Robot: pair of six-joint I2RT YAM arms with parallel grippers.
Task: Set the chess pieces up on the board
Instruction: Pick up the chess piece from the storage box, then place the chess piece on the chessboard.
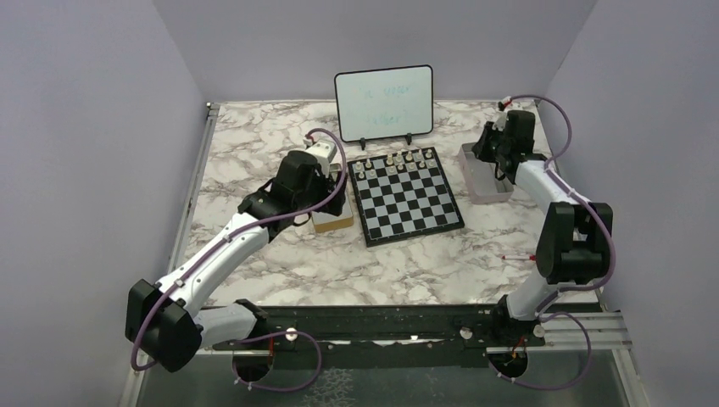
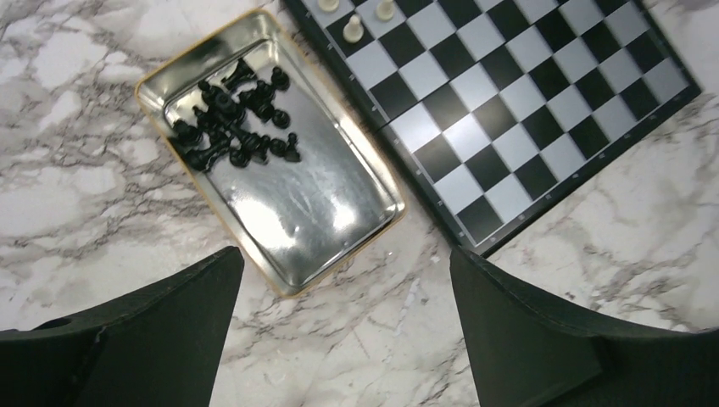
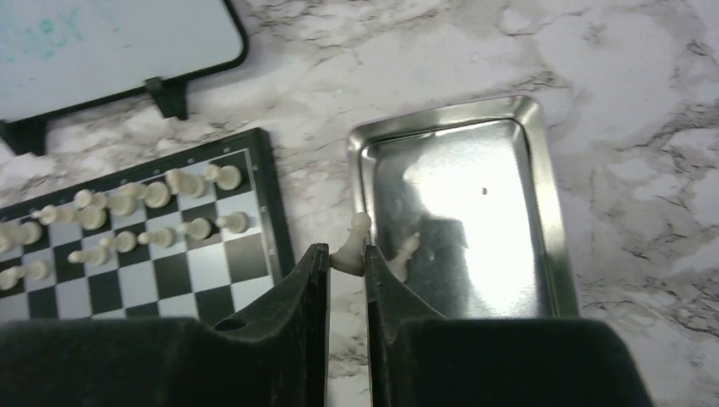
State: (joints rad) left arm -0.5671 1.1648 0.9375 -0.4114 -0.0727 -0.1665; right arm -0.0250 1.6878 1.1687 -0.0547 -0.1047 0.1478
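Currently right hand (image 3: 346, 254) clamps a white pawn (image 3: 351, 246) at the rim of the steel tray (image 3: 547, 195), just beside the board (image 3: 208, 264); left hand (image 2: 343, 259) spread apart over the tin (image 2: 339, 203) of black pieces (image 2: 233, 127).

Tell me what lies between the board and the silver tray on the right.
Bare marble, with a pale pawn pinched in the right jaws over that strip; the right wrist view shows it.

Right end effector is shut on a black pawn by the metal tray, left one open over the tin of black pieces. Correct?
No: the right wrist view shows the right end effector shut on a pale white pawn, not black, by the shiny metal tray. The left end effector is open over the gold-rimmed tin of black chess pieces.
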